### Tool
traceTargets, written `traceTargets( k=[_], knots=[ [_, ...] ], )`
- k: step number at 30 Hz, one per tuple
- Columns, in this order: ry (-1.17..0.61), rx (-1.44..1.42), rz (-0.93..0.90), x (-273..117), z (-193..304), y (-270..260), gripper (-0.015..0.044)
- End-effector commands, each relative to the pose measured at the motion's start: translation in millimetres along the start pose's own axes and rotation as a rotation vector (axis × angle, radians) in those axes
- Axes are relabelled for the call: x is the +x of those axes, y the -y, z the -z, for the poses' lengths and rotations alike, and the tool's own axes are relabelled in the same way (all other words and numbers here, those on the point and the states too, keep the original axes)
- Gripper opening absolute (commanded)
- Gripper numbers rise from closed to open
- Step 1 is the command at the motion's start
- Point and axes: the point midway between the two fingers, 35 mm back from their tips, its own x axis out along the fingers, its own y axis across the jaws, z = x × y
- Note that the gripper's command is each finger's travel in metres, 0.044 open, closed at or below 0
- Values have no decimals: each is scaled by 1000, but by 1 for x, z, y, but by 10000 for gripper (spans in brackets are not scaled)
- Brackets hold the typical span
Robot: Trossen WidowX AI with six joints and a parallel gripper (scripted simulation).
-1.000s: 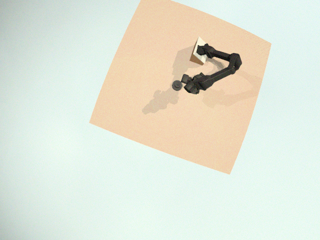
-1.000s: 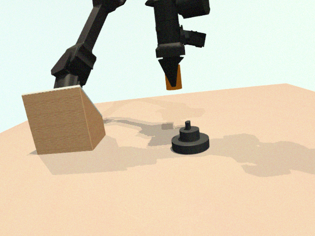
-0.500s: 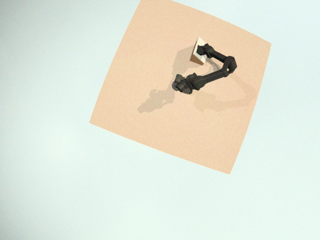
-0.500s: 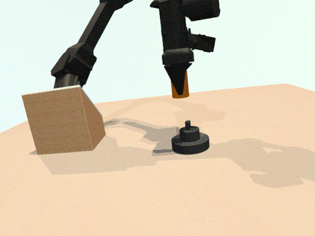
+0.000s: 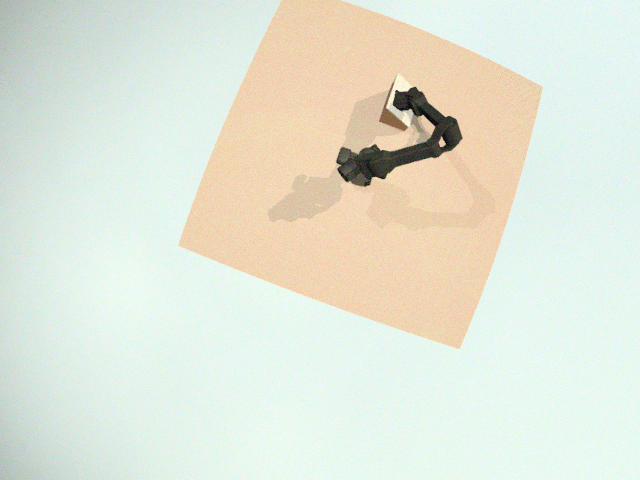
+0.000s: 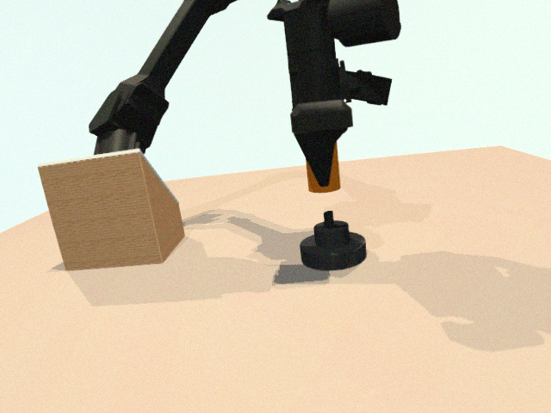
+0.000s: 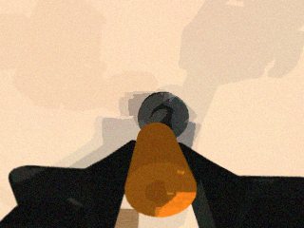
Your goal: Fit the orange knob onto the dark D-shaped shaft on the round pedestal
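The orange knob (image 6: 335,170) (image 7: 159,157) is held upright between the fingers of my gripper (image 6: 324,181) (image 7: 156,145), which is shut on it. The knob hangs above the dark shaft (image 6: 328,218), with a visible gap between them in the exterior view. The shaft stands on the round dark pedestal (image 6: 332,257) (image 7: 148,106), which rests on the table. In the wrist view the knob's far end overlaps the pedestal's near edge. The knob's hole and the shaft's flat side are hidden. In the top view the arm hides the pedestal and knob.
A wooden block with a sloped side and pale top (image 5: 398,85) (image 6: 104,213) stands under the arm's base, left of the pedestal in the exterior view. The tan table (image 5: 289,129) (image 6: 222,347) carries the arm's shadows around the pedestal.
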Motion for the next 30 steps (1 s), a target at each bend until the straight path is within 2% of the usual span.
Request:
traceTargets(
  k=[1, 13, 30],
  knots=[
    [11, -8, 7, 1, -2, 12, 0],
    [11, -8, 5, 28, -3, 14, 0],
    [11, -14, 5, 27, -5, 15, 0]
  ],
)
